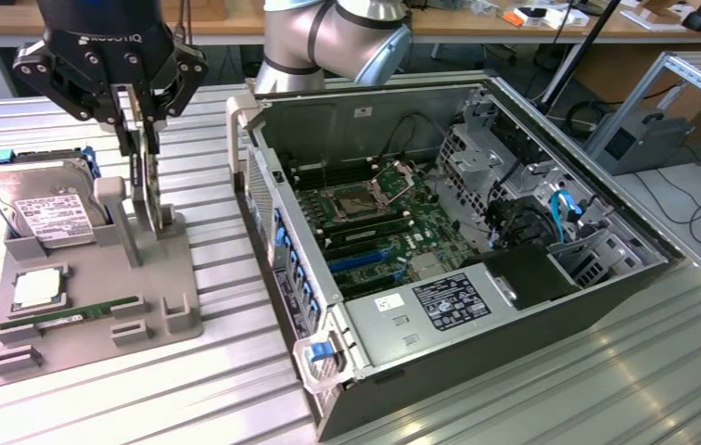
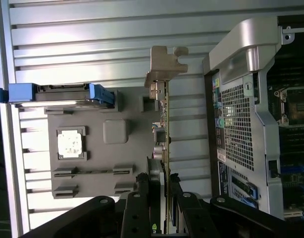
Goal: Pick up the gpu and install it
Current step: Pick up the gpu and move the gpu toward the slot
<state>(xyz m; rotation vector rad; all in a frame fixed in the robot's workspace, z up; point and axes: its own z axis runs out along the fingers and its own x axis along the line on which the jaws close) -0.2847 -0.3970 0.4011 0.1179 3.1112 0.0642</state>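
Claw [image 2: 159, 184] is closest up, its fingers pressed in partway on both faces of the gpu [image 2: 166, 104], so it's pinching the card, not spread wide. The gpu stands on edge in the gray stand [image 1: 91, 306] on the tabletop, beside the hard drive [image 1: 47, 209] and well apart from the open PC case [image 1: 450, 232]. I'd say pull dead vertical and keep the grip square so the bracket doesn't snag.
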